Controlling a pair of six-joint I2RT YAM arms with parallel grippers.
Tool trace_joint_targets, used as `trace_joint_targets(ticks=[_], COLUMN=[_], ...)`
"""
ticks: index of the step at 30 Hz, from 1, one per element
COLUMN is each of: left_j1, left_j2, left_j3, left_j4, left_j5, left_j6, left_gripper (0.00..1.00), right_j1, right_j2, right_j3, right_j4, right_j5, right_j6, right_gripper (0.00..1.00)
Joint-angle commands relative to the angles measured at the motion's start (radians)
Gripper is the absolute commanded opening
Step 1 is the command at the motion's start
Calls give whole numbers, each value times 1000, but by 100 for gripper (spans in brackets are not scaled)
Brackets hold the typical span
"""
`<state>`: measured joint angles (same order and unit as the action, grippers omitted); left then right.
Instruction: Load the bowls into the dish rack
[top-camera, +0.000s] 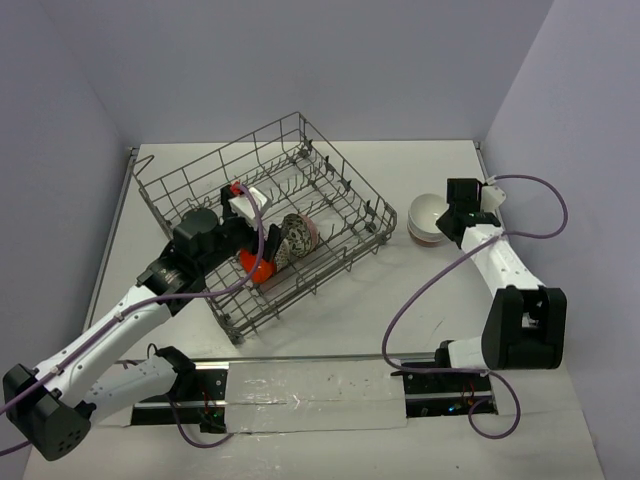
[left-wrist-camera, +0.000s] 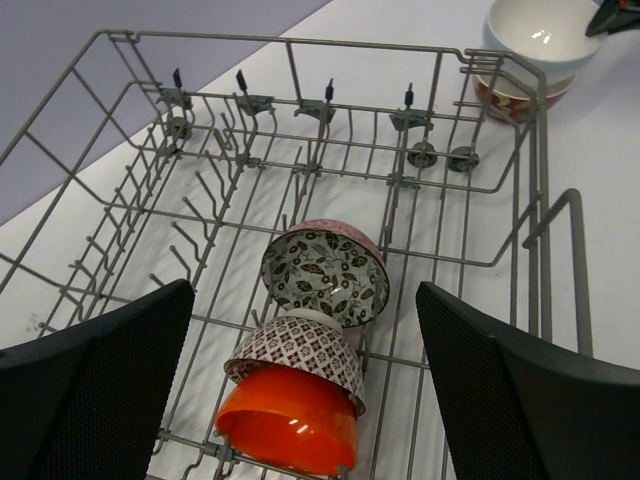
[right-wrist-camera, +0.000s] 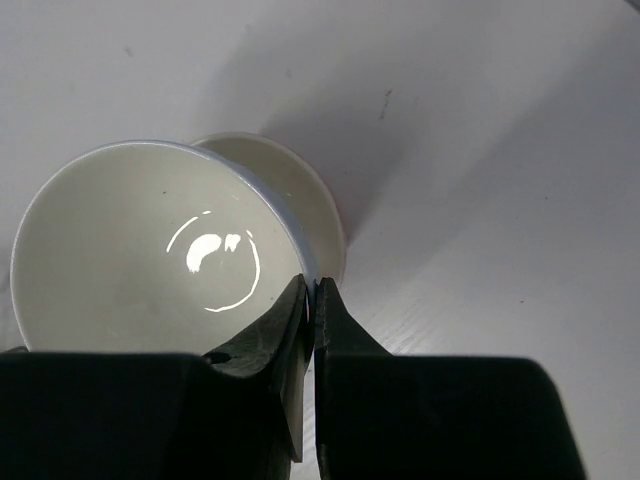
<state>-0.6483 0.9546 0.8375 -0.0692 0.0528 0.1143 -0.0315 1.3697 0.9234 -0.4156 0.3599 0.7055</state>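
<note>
The grey wire dish rack (top-camera: 330, 150) stands mid-table, also in the left wrist view (left-wrist-camera: 300, 45). Three bowls rest on edge among its tines. One is orange-red inside (left-wrist-camera: 290, 425) (top-camera: 258, 266). Behind it is one with a dark-and-white leaf interior (left-wrist-camera: 325, 275) (top-camera: 296, 240). My left gripper (top-camera: 246, 205) (left-wrist-camera: 302, 300) hangs open and empty above them. My right gripper (top-camera: 452, 215) (right-wrist-camera: 313, 290) is shut on the rim of a white bowl (right-wrist-camera: 150, 250) (top-camera: 428, 208). That bowl sits in a bowl with a red patterned outside (left-wrist-camera: 515, 97) (right-wrist-camera: 310, 195), right of the rack.
The two stacked bowls stand on the white table (top-camera: 400, 300) close to the rack's right corner. Purple-grey walls enclose the table at the back and on both sides. The right arm's cable (top-camera: 420, 290) loops over the table in front.
</note>
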Motion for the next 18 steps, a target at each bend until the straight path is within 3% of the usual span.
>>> trace_joint_targets(ticks=[1,9,18], left_j1=[-8,-86,-255], left_j2=[-2,21,134], left_j3=[3,52,219], left_j4=[37,22,-49], left_j5=[103,131,70], left_j6=[30,106,431], left_gripper=[98,99,96], right_j1=[27,110,321], right_j2=[-104,-244,-458], right_j3=[34,94,160], right_j4=[18,-72,-123], right_j5=[56,148,197], right_j6=[-23,-77,-205], right_gripper=[0,0,0])
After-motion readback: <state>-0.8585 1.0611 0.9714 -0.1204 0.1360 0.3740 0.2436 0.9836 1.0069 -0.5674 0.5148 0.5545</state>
